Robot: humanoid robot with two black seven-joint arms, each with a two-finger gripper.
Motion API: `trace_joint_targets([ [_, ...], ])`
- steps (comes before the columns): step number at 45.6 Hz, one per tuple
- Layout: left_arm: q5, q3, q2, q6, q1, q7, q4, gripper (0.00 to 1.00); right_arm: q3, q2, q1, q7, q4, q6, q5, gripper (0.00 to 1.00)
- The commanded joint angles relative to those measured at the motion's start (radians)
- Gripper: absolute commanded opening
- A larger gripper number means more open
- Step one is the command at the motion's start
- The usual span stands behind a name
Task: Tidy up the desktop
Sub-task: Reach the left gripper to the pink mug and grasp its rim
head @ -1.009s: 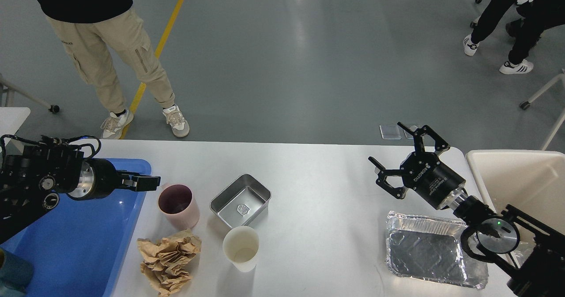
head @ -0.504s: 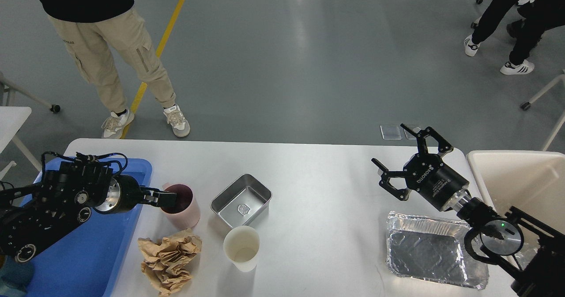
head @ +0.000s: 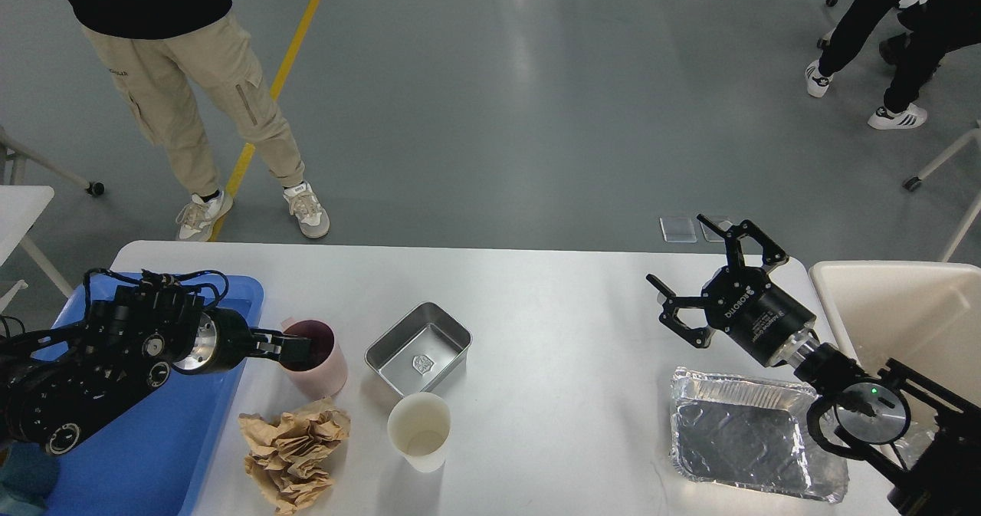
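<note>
The white desktop (head: 552, 301) holds a pink cup (head: 320, 370), a steel tray (head: 418, 347), a white paper cup (head: 418, 430), crumpled brown paper (head: 291, 447) and a foil tray (head: 747, 443). My left gripper (head: 297, 344) reaches in from the left, and its dark fingers sit at the pink cup's rim, over its mouth. Against the cup's dark inside I cannot tell whether they are open or shut. My right gripper (head: 676, 249) hovers open near the desktop's far right edge, above and beyond the foil tray, holding nothing.
A blue tray (head: 146, 432) lies on the left end under my left arm, with a teal object (head: 23, 478) at its near corner. A beige bin (head: 904, 317) stands off the right end. People stand on the floor beyond the desktop.
My left gripper has moved right and down from above the blue tray to the pink cup's rim. The right gripper has hardly shifted.
</note>
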Motion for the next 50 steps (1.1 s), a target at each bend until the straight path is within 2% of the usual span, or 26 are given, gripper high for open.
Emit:
trace_joint_targets([
  [1, 0.002, 0.0, -0.012, 0.0, -0.002, -0.002, 0.002, 0.84, -0.001, 0.0, 0.0, 0.0, -0.001, 0.0, -0.001, 1.0],
  [6, 0.002, 0.0, -0.025, -0.002, -0.003, -0.006, 0.002, 0.77, -0.001, 0.0, 0.0, 0.0, -0.001, 0.0, 0.001, 1.0],
  [15, 0.002, 0.002, -0.02, -0.002, -0.003, -0.008, 0.002, 0.54, -0.001, 0.0, 0.0, 0.0, -0.002, 0.0, -0.001, 1.0],
  [24, 0.004, 0.002, -0.012, -0.002, 0.001, -0.022, 0.002, 0.46, -0.001, 0.002, 0.0, 0.0, -0.004, 0.0, -0.001, 1.0],
  [31, 0.015, 0.002, -0.011, -0.002, 0.001, -0.043, 0.004, 0.34, -0.001, 0.0, -0.001, 0.0, -0.002, 0.0, -0.007, 1.0],
  [44, 0.047, 0.002, -0.008, -0.002, 0.02, -0.08, 0.004, 0.23, 0.008, 0.0, -0.006, 0.0, -0.002, 0.0, -0.007, 1.0],
  [50, 0.065, 0.002, -0.006, -0.002, 0.023, -0.117, 0.004, 0.18, 0.011, 0.0, -0.006, 0.0, -0.004, -0.002, -0.007, 1.0],
])
